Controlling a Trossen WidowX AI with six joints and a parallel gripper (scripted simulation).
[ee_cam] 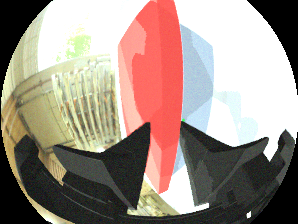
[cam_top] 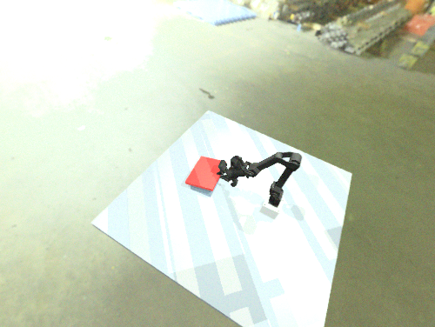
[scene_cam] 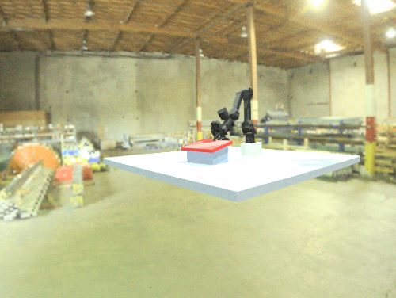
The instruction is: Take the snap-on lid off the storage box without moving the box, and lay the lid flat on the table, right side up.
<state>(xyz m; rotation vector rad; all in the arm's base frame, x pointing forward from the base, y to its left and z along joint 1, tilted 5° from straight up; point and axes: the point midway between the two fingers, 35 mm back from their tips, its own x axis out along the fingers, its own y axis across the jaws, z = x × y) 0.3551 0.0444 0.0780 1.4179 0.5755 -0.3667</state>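
The near edge of the red lid point(cam_top: 204, 173) is pinched between the fingers of the tool point(cam_top: 222, 170), so the gap between them is filled. Under the lid, the pale storage box point(scene_cam: 207, 156) blocks any low passage across that part of the surface point(cam_top: 143, 226). Behind the tool, room is taken by the bent arm point(cam_top: 278, 162) and by its white pedestal point(cam_top: 266, 212), which stands near the box but apart from it. Wide open stretches of the surface are left on the far side of the box and toward the front corner. Nothing is seen above the lid in the exterior view.
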